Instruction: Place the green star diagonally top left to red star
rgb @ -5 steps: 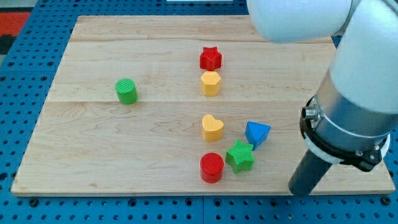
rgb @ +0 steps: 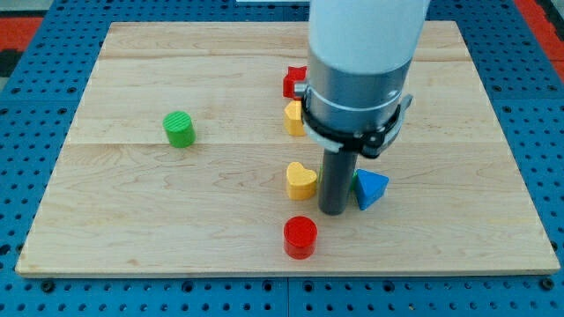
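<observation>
My tip [rgb: 334,212] rests on the board between the yellow heart [rgb: 300,180] and the blue triangle [rgb: 371,188]. The green star is almost wholly hidden behind the rod; only a thin green sliver [rgb: 355,179] shows at the blue triangle's left edge. The red star [rgb: 293,81] lies higher up near the board's middle, partly covered by the arm's body.
A yellow hexagon [rgb: 292,117] sits just below the red star, partly covered by the arm. A red cylinder [rgb: 300,237] stands below and left of my tip. A green cylinder [rgb: 180,129] stands alone at the view's left on the wooden board [rgb: 132,211].
The arm has swung from the board's bottom right corner to the left and up. The green star has left its spot beside the red cylinder and is now behind the rod.
</observation>
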Controlling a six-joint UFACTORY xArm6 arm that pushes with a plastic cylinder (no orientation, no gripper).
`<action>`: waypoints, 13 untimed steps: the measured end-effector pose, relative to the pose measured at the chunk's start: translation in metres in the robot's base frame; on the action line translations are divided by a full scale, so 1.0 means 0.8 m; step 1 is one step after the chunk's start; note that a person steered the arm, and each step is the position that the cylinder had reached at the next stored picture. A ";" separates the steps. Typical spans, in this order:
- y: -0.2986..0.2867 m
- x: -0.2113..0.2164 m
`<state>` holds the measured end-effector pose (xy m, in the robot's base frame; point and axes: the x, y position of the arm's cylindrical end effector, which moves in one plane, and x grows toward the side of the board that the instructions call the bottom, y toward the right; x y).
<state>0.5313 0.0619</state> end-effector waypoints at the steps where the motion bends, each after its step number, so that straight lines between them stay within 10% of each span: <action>1: 0.029 -0.030; 3: 0.048 -0.119; 6: 0.019 -0.106; 13: -0.004 -0.367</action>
<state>0.2373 0.0584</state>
